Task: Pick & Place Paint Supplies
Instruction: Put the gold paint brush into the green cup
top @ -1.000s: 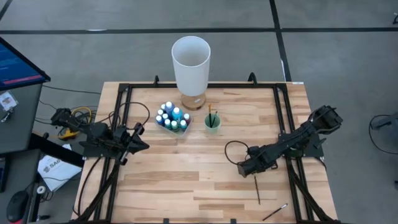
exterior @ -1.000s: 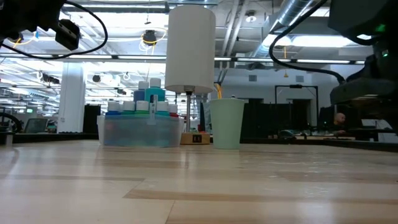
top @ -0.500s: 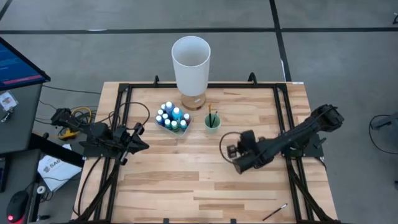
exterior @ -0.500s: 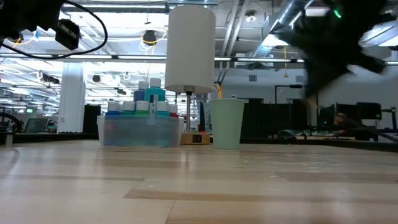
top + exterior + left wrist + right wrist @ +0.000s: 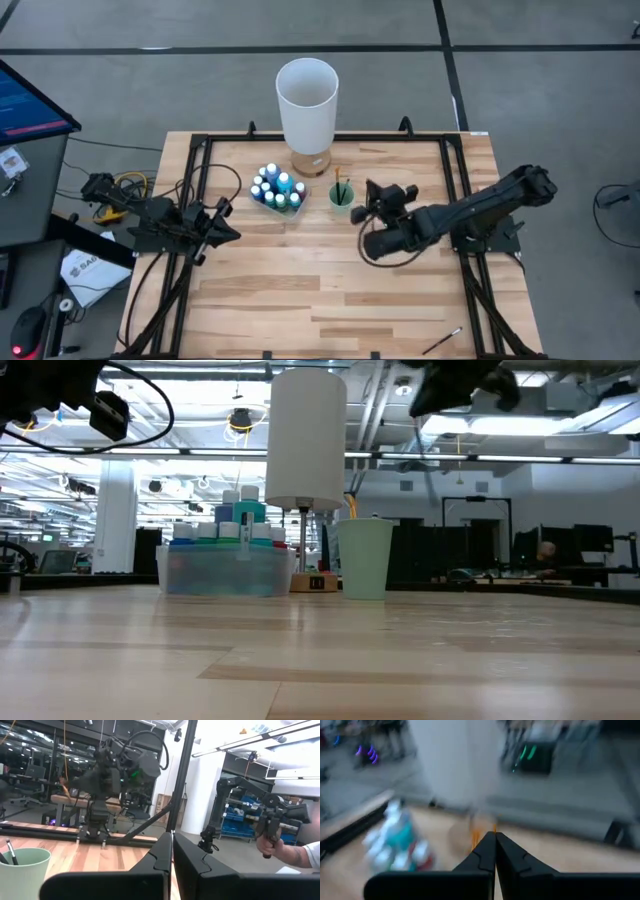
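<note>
the right hand (image 5: 372, 193) hovers fully closed just beside the small green cup (image 5: 342, 196), which holds brushes. the paint bottles (image 5: 277, 188) cluster next to the tall white cylinder (image 5: 307, 100). one brush (image 5: 441, 341) lies near the worktop (image 5: 290, 290) edge. the left hand (image 5: 228, 234) waits closed, well apart.

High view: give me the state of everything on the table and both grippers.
Right gripper: shut, raised beside the green cup.
Left gripper: shut, parked at the table's left edge.
Green cup: upright, two brushes inside.
Paint bottles: capped, upright in their clear tray.
Loose brush: lying flat.
White cylinder: upright.
</note>
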Action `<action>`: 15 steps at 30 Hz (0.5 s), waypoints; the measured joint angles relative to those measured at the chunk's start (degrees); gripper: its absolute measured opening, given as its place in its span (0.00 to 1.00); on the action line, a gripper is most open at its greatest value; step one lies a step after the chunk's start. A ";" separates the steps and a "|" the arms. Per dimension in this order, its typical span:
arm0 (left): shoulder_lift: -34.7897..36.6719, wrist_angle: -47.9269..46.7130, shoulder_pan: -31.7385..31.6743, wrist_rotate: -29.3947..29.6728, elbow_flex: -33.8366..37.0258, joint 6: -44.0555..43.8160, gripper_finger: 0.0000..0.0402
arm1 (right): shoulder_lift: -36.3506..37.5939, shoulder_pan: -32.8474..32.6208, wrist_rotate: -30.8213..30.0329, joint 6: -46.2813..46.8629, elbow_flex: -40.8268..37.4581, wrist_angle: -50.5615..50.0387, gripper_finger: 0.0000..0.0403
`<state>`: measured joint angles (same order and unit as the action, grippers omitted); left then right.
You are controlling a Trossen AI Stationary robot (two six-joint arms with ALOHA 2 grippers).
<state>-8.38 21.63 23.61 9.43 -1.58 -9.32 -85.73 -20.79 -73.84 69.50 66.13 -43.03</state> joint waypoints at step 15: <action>-0.60 0.80 -0.02 0.00 0.02 0.00 0.00 | -5.30 7.99 -9.30 -17.13 -0.19 19.07 0.00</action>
<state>-8.98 22.43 23.59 9.43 -1.56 -9.32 -91.02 -12.80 -83.14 52.37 65.93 -23.96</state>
